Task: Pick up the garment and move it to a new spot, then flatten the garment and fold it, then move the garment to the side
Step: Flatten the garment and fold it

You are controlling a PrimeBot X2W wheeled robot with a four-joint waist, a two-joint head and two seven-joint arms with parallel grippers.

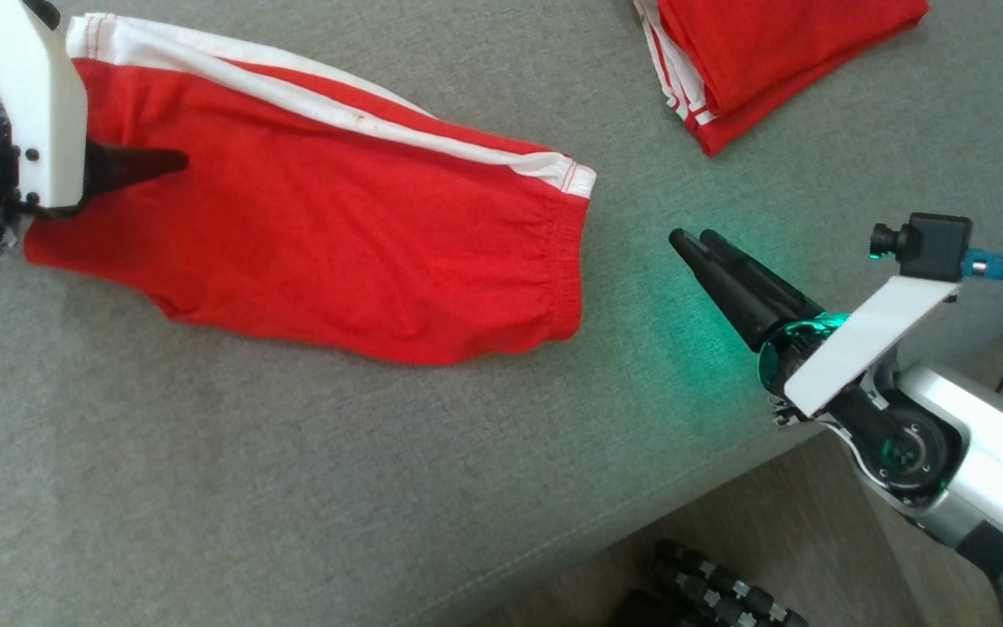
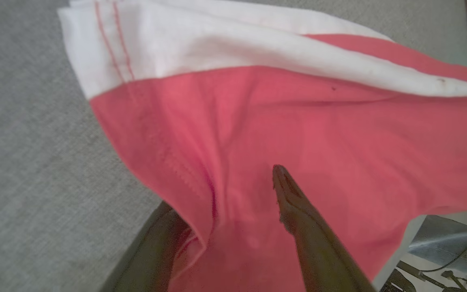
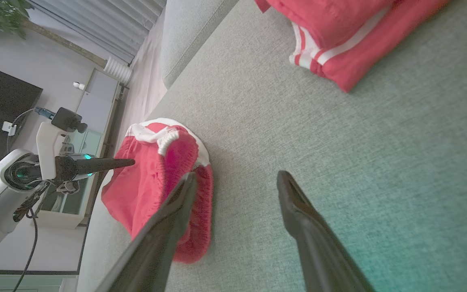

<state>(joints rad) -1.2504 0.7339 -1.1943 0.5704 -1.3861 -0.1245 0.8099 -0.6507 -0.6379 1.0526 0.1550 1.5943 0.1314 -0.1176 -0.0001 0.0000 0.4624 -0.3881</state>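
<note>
Head view: we find the red shorts (image 1: pixel 319 252) lying left-to-right on the grey cushion (image 1: pixel 362 470). Our left gripper (image 1: pixel 153 164) gapes astride the leg hem (image 2: pixel 112 52), nothing clamped. Our right gripper (image 1: pixel 693 237), open and empty, hovers just off the waistband (image 1: pixel 567 261).

You've got red shorts (image 1: pixel 319 252) with a white side stripe, and a folded red garment (image 1: pixel 771 61) with white stripes, both on a grey sofa (image 1: pixel 292 479).
</note>
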